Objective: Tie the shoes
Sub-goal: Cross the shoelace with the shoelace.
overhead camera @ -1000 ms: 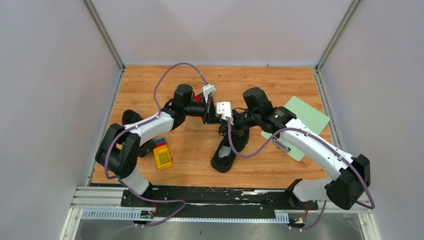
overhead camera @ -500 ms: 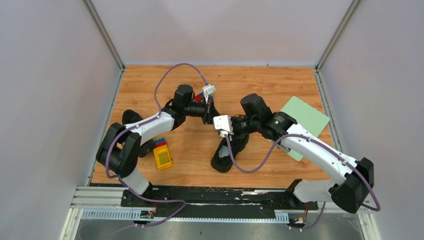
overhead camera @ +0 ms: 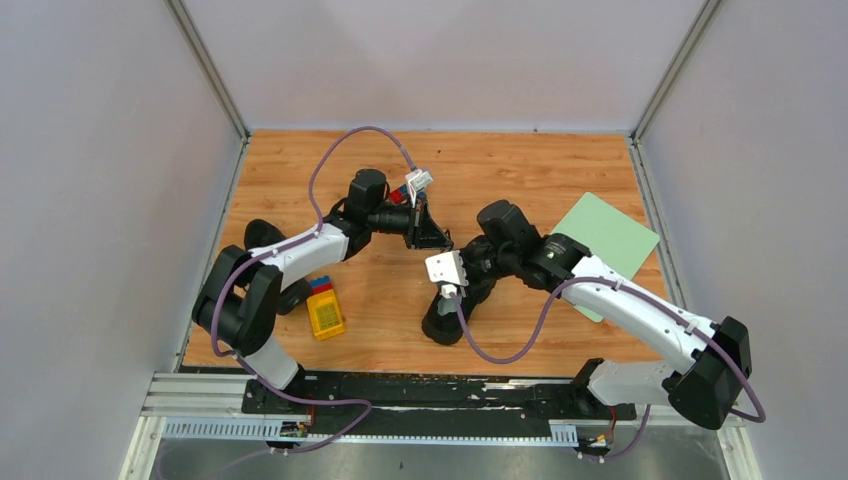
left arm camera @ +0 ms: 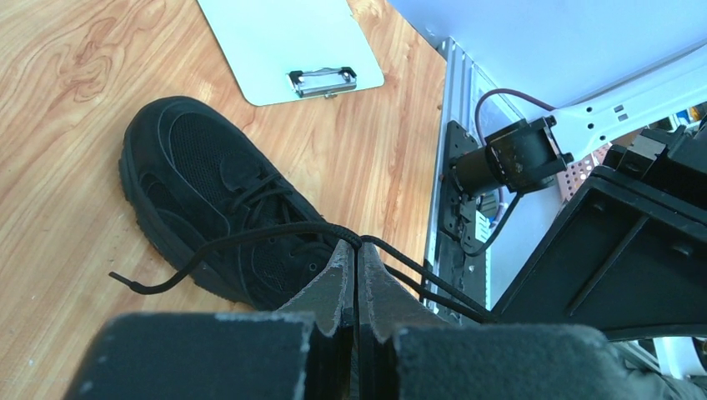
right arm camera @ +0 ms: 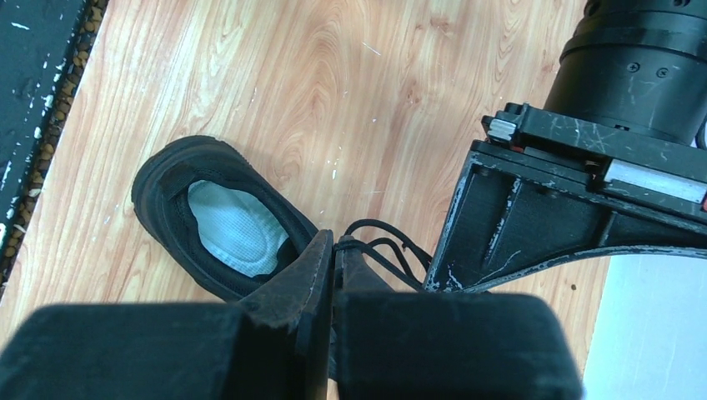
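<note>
the black low-top fabric sneaker lies mid-table on the wood-grain tabletop. its long axis runs diagonally, with the heel and pale grey insole toward the arm bases and the toe toward the pale green clipboard at the far right. the left gripper is pressed closed on this shoe's thin black lace. the right gripper is clamped on the lace too. the second black sneaker sits at the left edge, half hidden by the left arm, heading unclear. a small yellow block just beside it has markings too small to read.
</note>
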You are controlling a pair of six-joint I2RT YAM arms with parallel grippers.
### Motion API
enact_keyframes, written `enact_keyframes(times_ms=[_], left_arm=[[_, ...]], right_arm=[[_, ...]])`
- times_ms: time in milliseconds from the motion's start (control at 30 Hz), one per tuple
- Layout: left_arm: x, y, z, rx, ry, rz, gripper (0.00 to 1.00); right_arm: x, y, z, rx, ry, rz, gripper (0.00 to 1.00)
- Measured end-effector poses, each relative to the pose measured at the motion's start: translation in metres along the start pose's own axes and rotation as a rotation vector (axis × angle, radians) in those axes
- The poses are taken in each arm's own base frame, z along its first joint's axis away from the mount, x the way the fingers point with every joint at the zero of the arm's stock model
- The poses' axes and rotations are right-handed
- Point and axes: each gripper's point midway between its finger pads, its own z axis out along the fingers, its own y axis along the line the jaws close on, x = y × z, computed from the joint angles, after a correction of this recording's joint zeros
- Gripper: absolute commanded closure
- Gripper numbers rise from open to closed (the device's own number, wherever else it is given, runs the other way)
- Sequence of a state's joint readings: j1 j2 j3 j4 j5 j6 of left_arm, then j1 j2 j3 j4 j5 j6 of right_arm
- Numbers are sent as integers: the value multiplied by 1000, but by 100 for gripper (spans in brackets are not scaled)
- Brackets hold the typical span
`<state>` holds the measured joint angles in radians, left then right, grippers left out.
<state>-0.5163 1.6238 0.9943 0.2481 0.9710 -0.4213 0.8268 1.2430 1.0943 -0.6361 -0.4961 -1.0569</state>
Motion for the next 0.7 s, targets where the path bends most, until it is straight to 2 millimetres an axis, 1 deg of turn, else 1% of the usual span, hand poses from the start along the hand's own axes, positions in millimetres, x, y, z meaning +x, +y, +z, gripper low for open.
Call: enact_keyframes(times_ms=[367, 700], left_arm=[[3, -1, 0, 6, 11, -12, 100], [5, -2, -1, 6, 20, -24, 100]], right_arm=[[9, 16, 6, -39, 30, -93, 100], [32, 35, 13, -88, 99, -164, 100]])
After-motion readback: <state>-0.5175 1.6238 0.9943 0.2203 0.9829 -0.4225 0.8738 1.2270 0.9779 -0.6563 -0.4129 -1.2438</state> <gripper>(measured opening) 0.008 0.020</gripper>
